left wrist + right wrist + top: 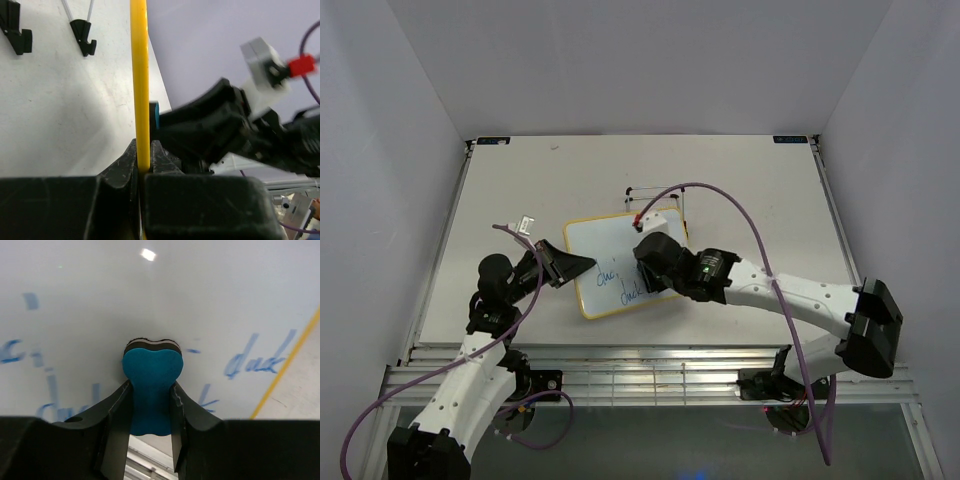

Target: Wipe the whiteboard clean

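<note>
**A:** From overhead, where is the whiteboard (610, 240)?

**B:** It's held up above mid-table (750, 190), just in front of the wire stand (655, 192), with blue writing (620, 285) showing on its near half. The left gripper (582, 266) is meeting its left edge. The right gripper (646, 252) is working over its face.

**A:** And the left wrist view?

**B:** The left fingers are pinching the thin yellow frame (140, 75) edge-on. The board isn't resting flat. I'm judging it light, stiff and slick, so it would skate under a wipe. The rim looks like the right place to clamp it, since that keeps the writing surface free.

**A:** The right wrist?

**B:** Those jaws are squeezing the eraser (152, 375) at its narrow waist, and its dark felt end is pressing against the white face. The foam is probably giving a little, so the grip looks secure. Smeared blue words are sitting on both sides of it.
</note>
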### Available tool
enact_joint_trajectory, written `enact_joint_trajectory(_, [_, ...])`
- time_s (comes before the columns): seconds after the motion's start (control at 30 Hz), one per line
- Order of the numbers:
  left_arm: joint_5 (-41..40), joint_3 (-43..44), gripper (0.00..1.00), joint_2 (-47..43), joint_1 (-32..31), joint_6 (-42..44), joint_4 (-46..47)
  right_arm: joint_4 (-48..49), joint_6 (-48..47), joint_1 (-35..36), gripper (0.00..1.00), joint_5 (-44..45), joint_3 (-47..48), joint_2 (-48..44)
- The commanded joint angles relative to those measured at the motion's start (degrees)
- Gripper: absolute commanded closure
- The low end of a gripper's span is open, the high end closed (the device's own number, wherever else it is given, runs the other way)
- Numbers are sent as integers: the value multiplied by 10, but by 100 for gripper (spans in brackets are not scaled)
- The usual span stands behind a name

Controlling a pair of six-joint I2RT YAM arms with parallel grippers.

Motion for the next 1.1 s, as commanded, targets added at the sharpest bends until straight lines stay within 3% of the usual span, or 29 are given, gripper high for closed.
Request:
enact_joint_trajectory(0.0, [75, 33, 100, -41, -16, -91, 145, 56, -28, 79, 92, -64, 71, 77])
enact_joint_trajectory(0.13, [79, 42, 100, -39, -16, -94, 147, 75, -42, 137, 92, -73, 134, 135])
enact_joint_trajectory(0.23, [88, 52, 100, -39, -16, -95, 147, 63, -37, 130, 92, -53, 107, 144])
enact_joint_trajectory(0.47, [102, 52, 100, -49, -16, -102, 147, 62, -16, -65, 92, -59, -112, 15])
enact_joint_trajectory(0.63, [103, 47, 100, -55, -16, -101, 148, 46, -45, -138, 92, -55, -141, -29])
enact_joint_trajectory(0.77, [99, 45, 100, -53, -16, -101, 149, 60, -49, -113, 92, -109, -104, -27])
enact_joint_trajectory(0.93, [98, 47, 100, -46, -16, -101, 152, 102, -56, -4, 92, -136, -31, -4])
enact_joint_trajectory(1.07, [102, 50, 100, -45, -16, -103, 155, 113, -79, 26, 92, -175, 33, 47])
